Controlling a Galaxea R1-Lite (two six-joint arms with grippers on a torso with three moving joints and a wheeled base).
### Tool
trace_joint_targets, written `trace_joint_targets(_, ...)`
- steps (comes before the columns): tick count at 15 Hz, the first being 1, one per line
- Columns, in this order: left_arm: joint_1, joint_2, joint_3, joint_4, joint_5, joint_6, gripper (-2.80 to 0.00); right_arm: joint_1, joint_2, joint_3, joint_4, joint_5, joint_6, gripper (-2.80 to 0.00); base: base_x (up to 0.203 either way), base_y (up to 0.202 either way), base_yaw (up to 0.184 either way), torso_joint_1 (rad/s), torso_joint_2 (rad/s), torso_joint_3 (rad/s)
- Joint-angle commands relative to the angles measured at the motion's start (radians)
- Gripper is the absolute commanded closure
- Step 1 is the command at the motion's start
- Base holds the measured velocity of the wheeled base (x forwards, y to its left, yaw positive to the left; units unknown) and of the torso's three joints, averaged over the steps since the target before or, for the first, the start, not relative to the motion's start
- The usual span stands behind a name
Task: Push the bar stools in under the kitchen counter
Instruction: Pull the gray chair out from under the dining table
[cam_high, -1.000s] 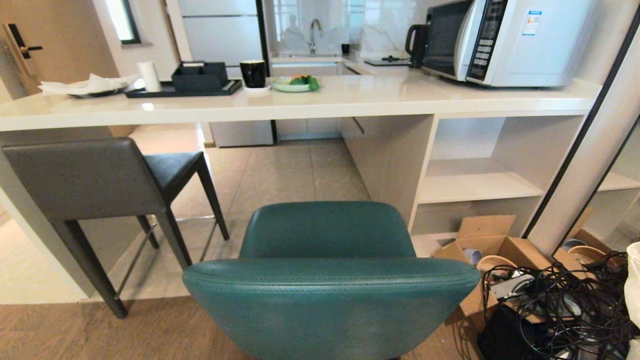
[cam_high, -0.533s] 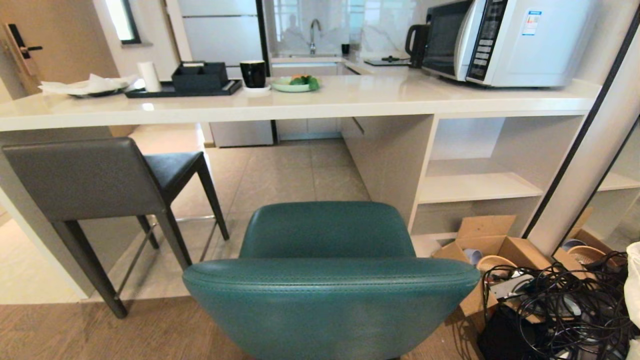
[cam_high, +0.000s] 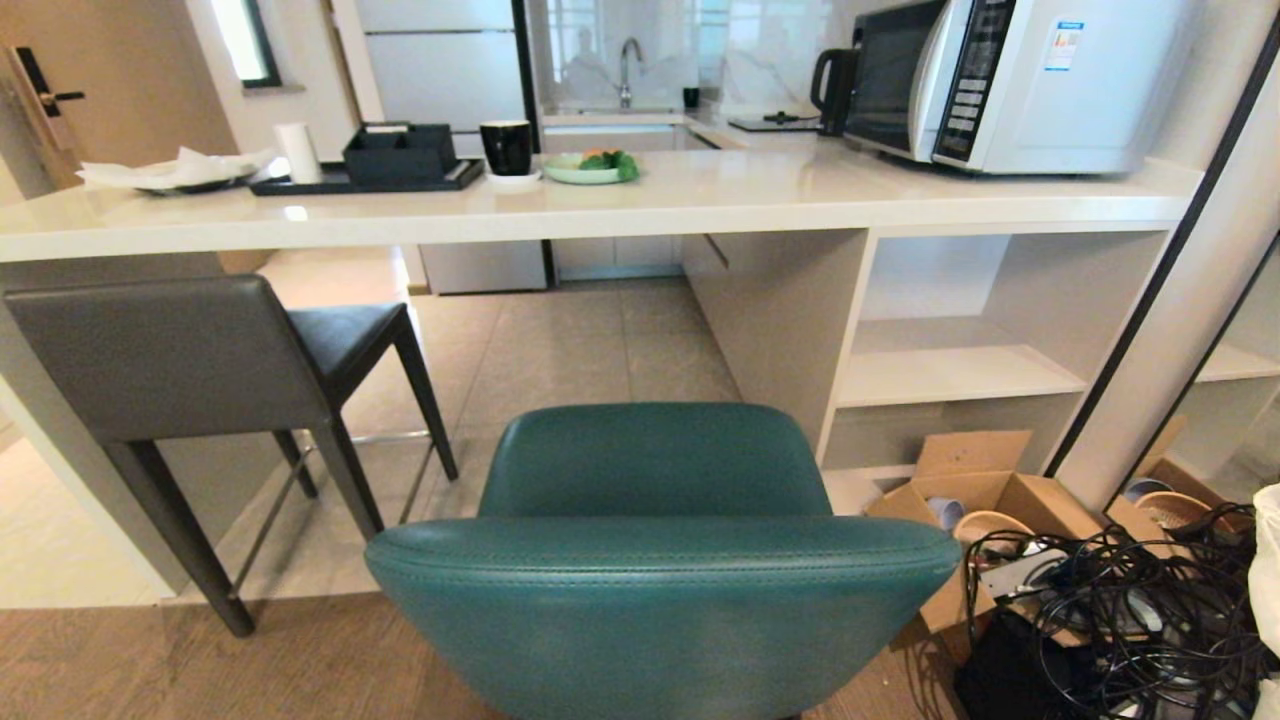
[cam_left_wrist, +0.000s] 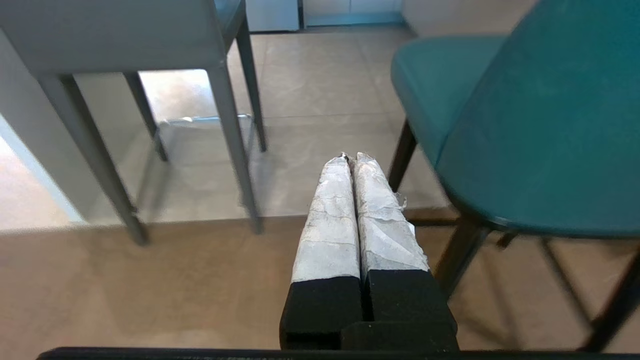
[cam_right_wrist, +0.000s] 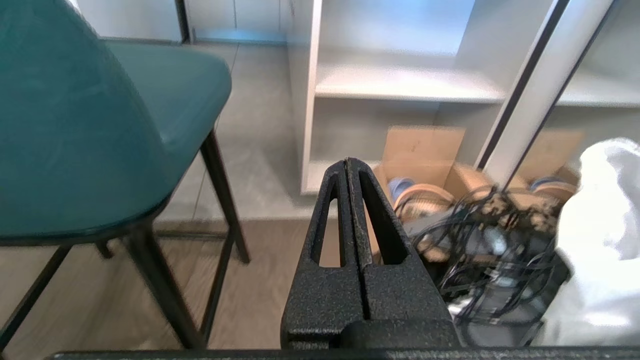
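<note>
Teal stool dead ahead of you, neither stool tucked under the counter yet.

Nearest you, the left gripper and right gripper both have their jaws pressed together, holding nothing, flanking the teal stool at six o'clock. At four o'clock a tangle of cables and a cardboard box crowd its right legs; I judge a skewed push could snag them. The grey stool stands at nine o'clock, angled, seat partly under the kitchen counter at twelve; its back may catch the slab edge.
</note>
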Motion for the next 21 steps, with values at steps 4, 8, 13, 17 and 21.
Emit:
trace_joint_targets(4,0.001,0.003,0.002,0.000,0.001,-0.009,0.00,0.001,0.001,0.008,0.046,-0.004,0.039,0.00,0.000,0.000,0.000,0.000,0.00,0.000)
trace_joint_targets(8,0.001,0.003,0.004,-0.001,-0.001,-0.012,0.00,0.001,0.001,0.008,0.051,0.023,0.015,0.00,0.000,0.000,0.000,0.000,0.00,0.000)
trace_joint_targets(13,0.002,0.003,0.004,-0.001,0.004,-0.015,0.00,0.001,0.001,0.008,0.051,0.016,0.031,0.00,-0.018,0.000,0.001,0.002,0.00,0.000)
trace_joint_targets(17,0.001,0.003,0.004,-0.001,0.007,-0.016,0.00,0.001,0.001,0.008,0.051,0.016,0.040,0.00,-0.186,0.000,0.000,0.000,0.00,0.002)
trace_joint_targets(21,0.001,0.003,0.004,-0.001,0.013,-0.023,0.00,0.001,0.001,0.008,0.051,0.021,0.039,0.00,-0.018,0.000,-0.001,-0.001,0.00,0.001)
